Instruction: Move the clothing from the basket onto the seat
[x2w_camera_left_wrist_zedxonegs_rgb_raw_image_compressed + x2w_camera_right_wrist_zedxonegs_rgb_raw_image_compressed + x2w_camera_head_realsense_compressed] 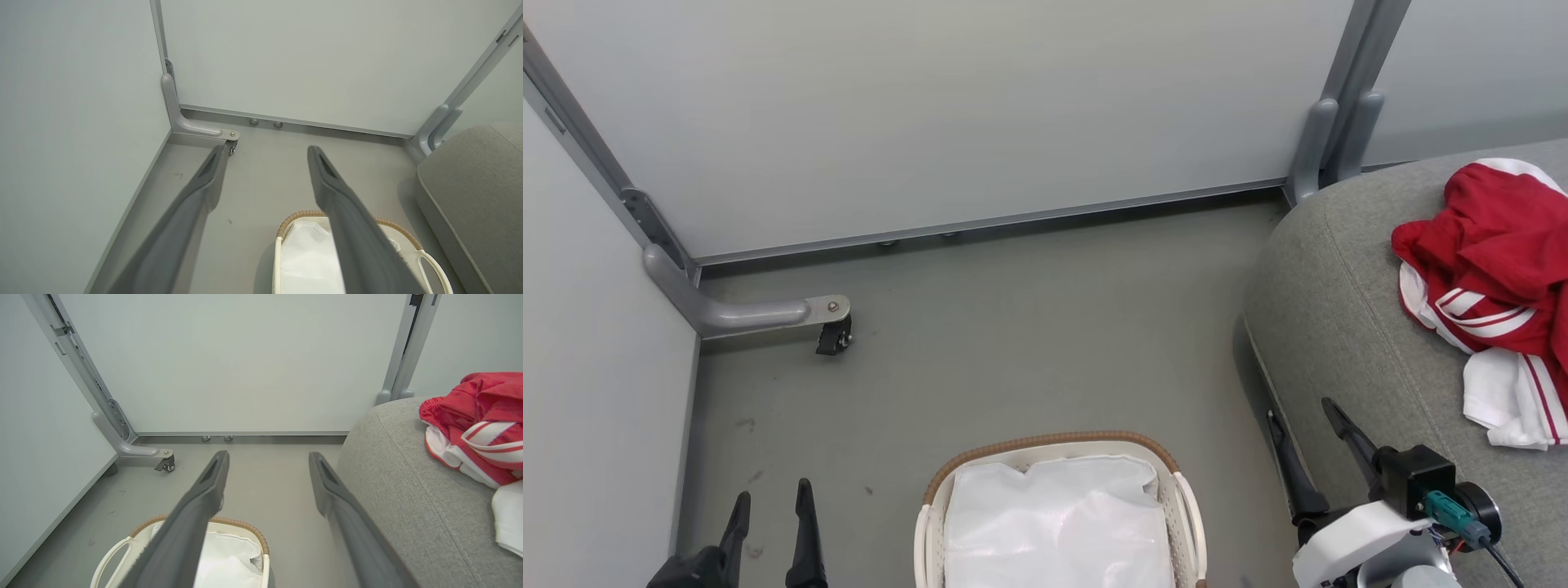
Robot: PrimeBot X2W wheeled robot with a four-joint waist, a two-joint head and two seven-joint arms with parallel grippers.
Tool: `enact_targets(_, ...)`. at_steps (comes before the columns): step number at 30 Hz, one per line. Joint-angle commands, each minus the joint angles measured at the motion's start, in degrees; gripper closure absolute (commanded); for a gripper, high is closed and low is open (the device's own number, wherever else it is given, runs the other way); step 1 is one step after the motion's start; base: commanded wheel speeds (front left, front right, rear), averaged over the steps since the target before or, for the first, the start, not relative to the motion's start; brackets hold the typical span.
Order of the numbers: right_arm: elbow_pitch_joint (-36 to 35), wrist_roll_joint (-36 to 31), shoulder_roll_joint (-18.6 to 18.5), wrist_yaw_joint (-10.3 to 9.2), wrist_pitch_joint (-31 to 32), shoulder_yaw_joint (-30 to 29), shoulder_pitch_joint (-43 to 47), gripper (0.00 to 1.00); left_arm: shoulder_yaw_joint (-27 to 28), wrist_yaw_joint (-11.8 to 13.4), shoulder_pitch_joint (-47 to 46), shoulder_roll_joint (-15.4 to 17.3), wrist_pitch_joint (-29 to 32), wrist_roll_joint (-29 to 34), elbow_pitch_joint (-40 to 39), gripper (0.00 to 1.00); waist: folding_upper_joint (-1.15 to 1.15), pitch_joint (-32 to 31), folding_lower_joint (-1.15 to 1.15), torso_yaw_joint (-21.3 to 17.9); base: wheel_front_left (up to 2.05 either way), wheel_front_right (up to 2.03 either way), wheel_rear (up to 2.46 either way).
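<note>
On the grey seat (1347, 327) at the right lies the red-and-white clothing (1494, 269), the basket (1045, 445) on the floor (1013, 343) shows its white liner (1054, 523), and the left gripper (773, 490) and right gripper (1299, 410) hang spread wide, grasping nothing

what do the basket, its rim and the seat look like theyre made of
Basket: glossy white plastic, probably, judging by slotted moulded walls. Rim: brown woven band, perhaps rattan or cord. Seat: matte grey woven fabric; weave and stitched seam show.
</note>
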Motion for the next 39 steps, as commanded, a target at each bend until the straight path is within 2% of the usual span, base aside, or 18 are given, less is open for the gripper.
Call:
enact_targets(1,0.0,0.2,-0.1,-0.08,0.0,-0.2,0.5,0.00,-0.4,-0.2,0.7,0.1,0.1,-0.5,-0.3,0.00,0.00,0.0,0.00,-0.1,0.00,0.00,0.00)
enact_targets(2,0.0,0.0,0.0,0.00,0.0,0.0,0.0,1.00,-0.3,0.0,0.0,0.0,0.0,-0.4,-0.2,1.00,0.00,0.0,0.00,-0.1,0.00,0.00,0.00)
enact_targets(6,1.4,0.8,0.3,0.00,0.2,0.1,0.3,1.00,-0.4,0.0,-0.1,-0.3,0.2,-1.2,1.3,1.00,0.00,0.0,0.00,-0.1,0.00,0.00,0.00)
enact_targets(21,0.6,17.2,0.3,-0.01,4.2,-2.0,-0.5,1.00,0.7,0.0,-2.4,-0.2,4.4,-16.0,0.0,1.00,0.00,-0.2,0.00,-0.1,0.00,0.00,0.00)
enact_targets(39,-0.2,33.3,0.4,-0.02,8.2,-4.3,-1.3,1.00,1.8,0.0,-4.6,-0.1,8.6,-30.6,-1.3,1.00,0.00,-0.5,0.00,-0.1,0.00,0.00,0.00)
